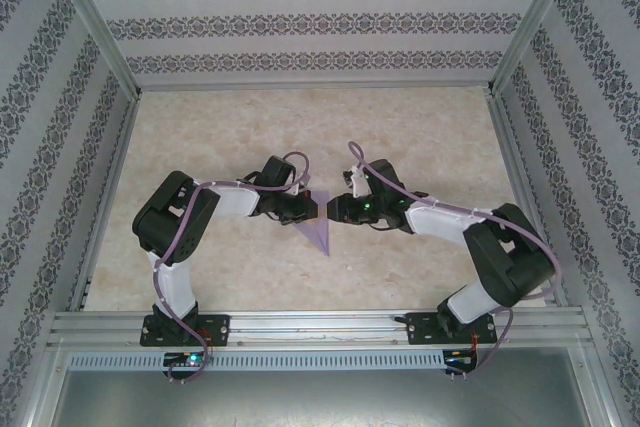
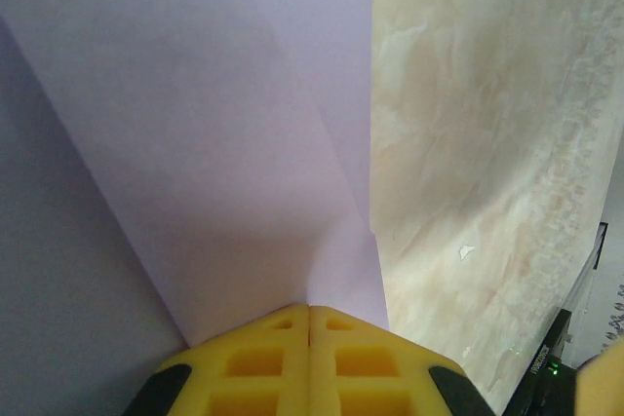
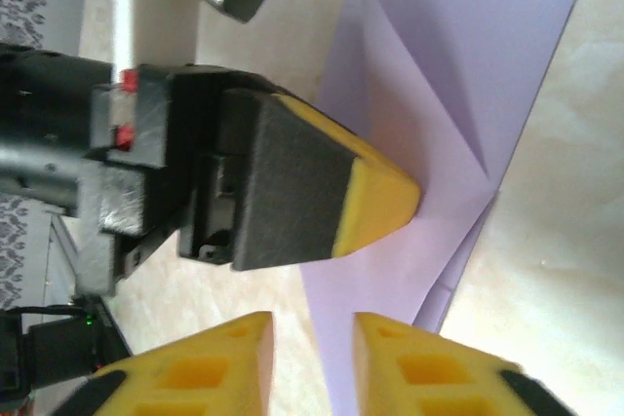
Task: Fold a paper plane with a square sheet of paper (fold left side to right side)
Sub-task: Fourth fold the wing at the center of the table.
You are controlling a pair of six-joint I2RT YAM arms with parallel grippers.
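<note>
Top external view: half-folded paper plane (image 1: 321, 230) lies flat mid-table (image 1: 430, 127), right between the two gripper tips, and both arms reach in over its wide end.

Risks, as I judge them:
- It looks pinned at one spot only. The left gripper (image 2: 309, 311) has its jaws fully closed, yellow pads pressed together with no gap. In the right wrist view its tip sits down on the lilac surface, pressing rather than pinching. A sideways nudge could spin the paper about that tip and skew the crease.
- The right gripper (image 3: 312, 323) is parted a little, with nothing between the pads. It hovers over the narrow part, and paper is visible through the gap. If it comes down off-line it could snag the top layer alone or push the edge and buckle the thin sheet.
- In the right wrist view the folded flaps stand slightly proud and are not creased hard. They could spring open if the left tip lifts.
- The grippers are very near each other, so they could bump.

Orientation: a slim triangle whose point faces the near edge, toward the arm bases and slightly to the robot's right. The long axis runs far-to-near, roughly along the gap between the arms. The broad end is farther away, partly hidden by the grippers.
</note>
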